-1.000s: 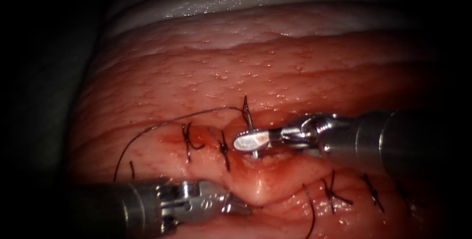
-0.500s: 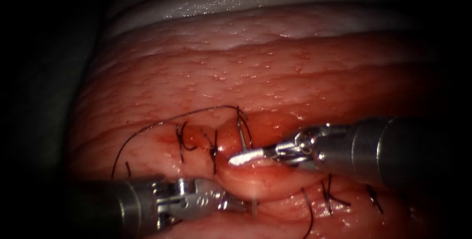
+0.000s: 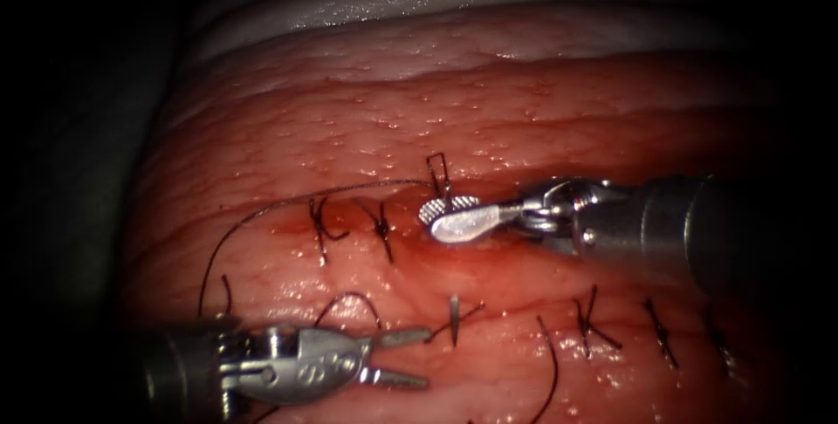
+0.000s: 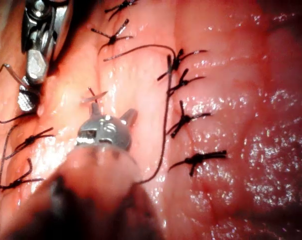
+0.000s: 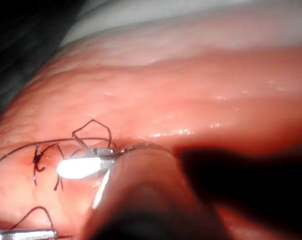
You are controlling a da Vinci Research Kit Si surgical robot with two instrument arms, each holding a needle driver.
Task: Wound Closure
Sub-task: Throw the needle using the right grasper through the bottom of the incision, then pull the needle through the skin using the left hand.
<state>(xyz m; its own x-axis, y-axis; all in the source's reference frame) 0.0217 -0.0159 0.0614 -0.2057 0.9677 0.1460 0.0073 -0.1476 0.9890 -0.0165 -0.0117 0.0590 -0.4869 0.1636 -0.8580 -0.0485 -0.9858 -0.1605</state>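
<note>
We see the left hand (image 3: 417, 358) nearest, jaws apart and empty, just short of the needle (image 3: 454, 311) tip, which pokes upright from the tissue (image 3: 489, 119). Farther back, the right hand (image 3: 445, 217) has its jaws parted around the needle's tail, where the thread (image 3: 262, 215) runs leftward.

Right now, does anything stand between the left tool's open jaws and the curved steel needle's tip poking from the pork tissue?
Nothing visible does. The left tool, holding nothing, faces the curved steel needle tip across bare tissue; a dark thread strand crosses beside the tip.
</note>
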